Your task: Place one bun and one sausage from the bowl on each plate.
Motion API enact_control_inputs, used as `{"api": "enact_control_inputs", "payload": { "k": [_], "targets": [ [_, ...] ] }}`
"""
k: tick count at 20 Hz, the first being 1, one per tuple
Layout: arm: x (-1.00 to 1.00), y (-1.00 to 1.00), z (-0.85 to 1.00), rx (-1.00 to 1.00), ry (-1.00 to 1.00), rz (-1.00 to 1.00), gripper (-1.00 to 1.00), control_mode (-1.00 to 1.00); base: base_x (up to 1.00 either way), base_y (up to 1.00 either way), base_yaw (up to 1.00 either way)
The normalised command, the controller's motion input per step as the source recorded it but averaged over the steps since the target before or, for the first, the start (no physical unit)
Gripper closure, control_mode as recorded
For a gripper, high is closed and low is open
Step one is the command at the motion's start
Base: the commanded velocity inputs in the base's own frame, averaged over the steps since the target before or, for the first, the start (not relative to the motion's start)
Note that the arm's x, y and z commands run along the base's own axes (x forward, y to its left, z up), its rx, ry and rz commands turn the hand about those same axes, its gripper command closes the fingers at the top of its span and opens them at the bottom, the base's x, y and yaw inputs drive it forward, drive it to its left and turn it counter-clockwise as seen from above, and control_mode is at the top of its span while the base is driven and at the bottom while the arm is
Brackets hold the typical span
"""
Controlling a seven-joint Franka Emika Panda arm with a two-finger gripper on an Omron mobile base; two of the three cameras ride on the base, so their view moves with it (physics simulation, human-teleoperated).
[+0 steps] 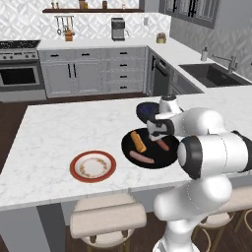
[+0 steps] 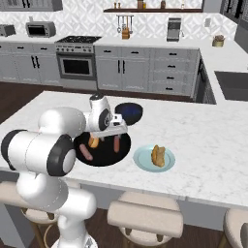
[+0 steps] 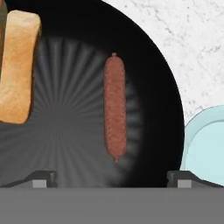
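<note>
The black bowl [image 1: 170, 157] [image 2: 102, 159] [image 3: 65, 144] sits on the island counter. It holds one orange bun [image 1: 138, 141] [image 2: 93, 142] [image 3: 17, 65] and two sausages, one near the front [image 1: 141, 157] [image 2: 86, 152] and one toward the right [image 1: 163, 144] [image 2: 116, 144] [image 3: 115, 111]. My gripper [image 1: 156, 136] [image 2: 116, 133] [image 3: 111, 177] hangs open just above the right-hand sausage, nothing between its fingers. The pale blue plate [image 2: 143, 160] [image 3: 205, 148] carries a second bun [image 2: 158, 155]. The cream plate with the red rim [image 1: 92, 166] lies left of the bowl, bare.
A small dark-blue bowl [image 1: 145, 109] [image 2: 129, 111] stands just behind the black bowl. Stools [image 1: 108, 219] line the counter's near edge. A sink [image 1: 211, 74] is at the far right; a stove [image 2: 77, 60] stands along the back wall.
</note>
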Motion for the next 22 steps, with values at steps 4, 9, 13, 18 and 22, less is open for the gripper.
{"api": "enact_control_inputs", "payload": {
  "k": [4, 9, 13, 18, 22],
  "targets": [
    [0.13, -0.03, -0.29, -0.01, -0.07, 0.05, -1.0, -1.0, 0.0, 0.0, 0.0],
    [0.07, -0.02, -0.44, 0.0, -0.01, 0.03, -1.0, -1.0, 0.0, 0.0, 0.0],
    [0.04, -0.15, -0.32, -0.03, -0.04, 0.0, -1.0, -1.0, 0.0, 0.0, 0.0],
    [0.03, -0.1, -0.21, -0.15, -0.04, -0.01, -1.0, -1.0, 0.0, 0.0, 0.0],
    [0.14, -0.01, -0.23, -0.08, -0.02, 0.0, -1.0, -1.0, 0.0, 0.0, 0.0]
  ]
}}
